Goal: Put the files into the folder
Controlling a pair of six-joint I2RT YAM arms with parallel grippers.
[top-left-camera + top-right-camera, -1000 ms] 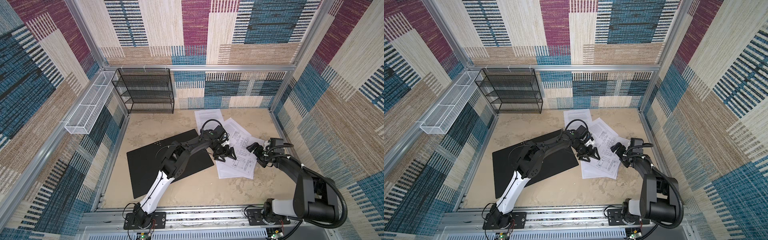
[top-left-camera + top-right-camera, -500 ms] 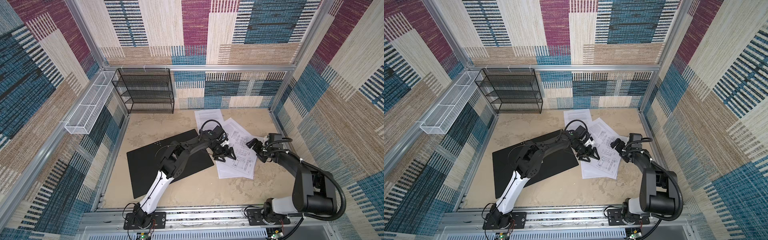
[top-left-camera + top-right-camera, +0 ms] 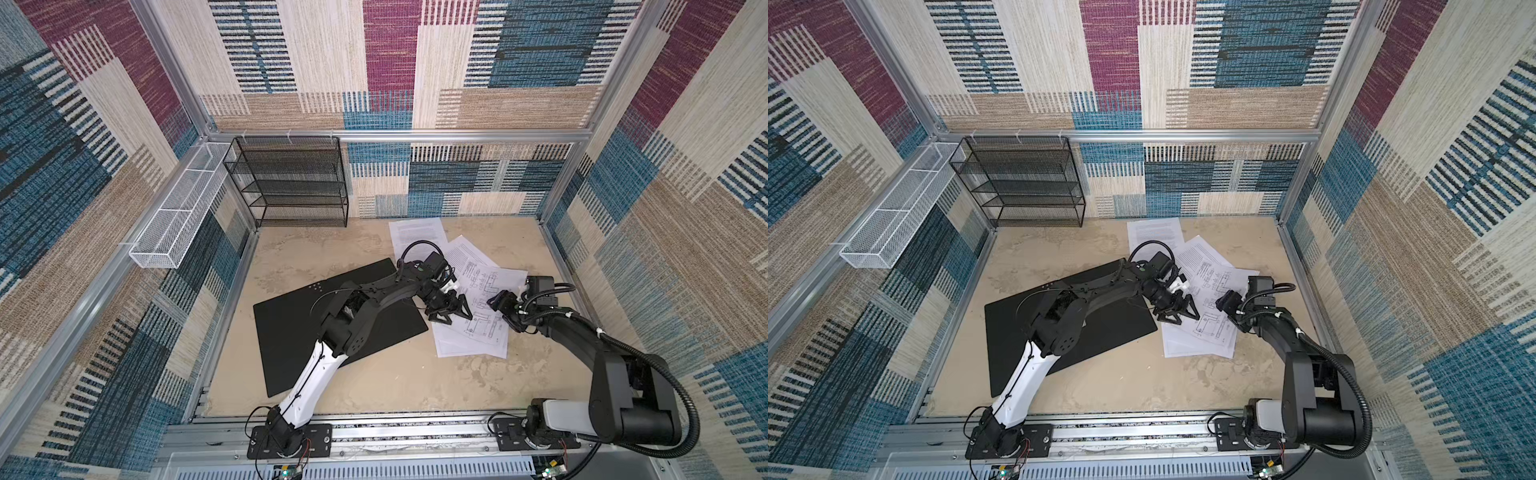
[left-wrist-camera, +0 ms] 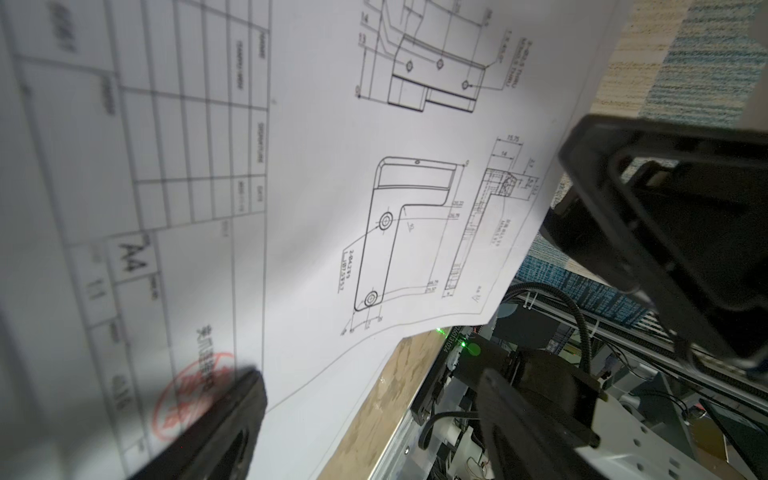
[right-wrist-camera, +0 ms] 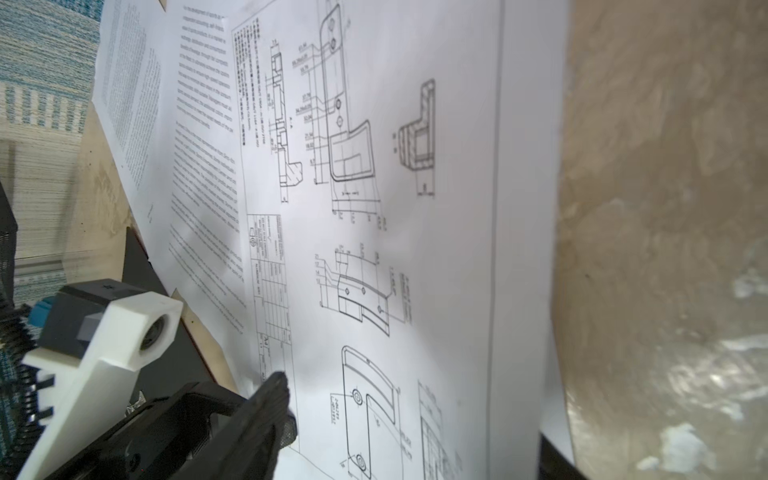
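Evidently, gathering is in hand: no sheet lies in the folder yet.

On the tan table [image 3: 374, 386], the black folder [image 3: 286, 332] lies open and flat at 9 o'clock of the fanned files [image 3: 478, 332]. Their top drawing sheet [image 3: 1204, 332] overlaps text sheets [image 3: 415, 237] toward 12 o'clock. The left gripper [image 3: 452, 314], claw wide, rests on the drawing's 9 o'clock side. The right gripper [image 3: 505, 309] sits at its 3 o'clock edge, closing but not yet pinching the paper. The next move probably calls for securing that edge, then drawing the sheet toward 9 o'clock onto the folder.

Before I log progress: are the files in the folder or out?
Out. The files lie fanned on the table beside the folder; its visible black surface bears no sheets.
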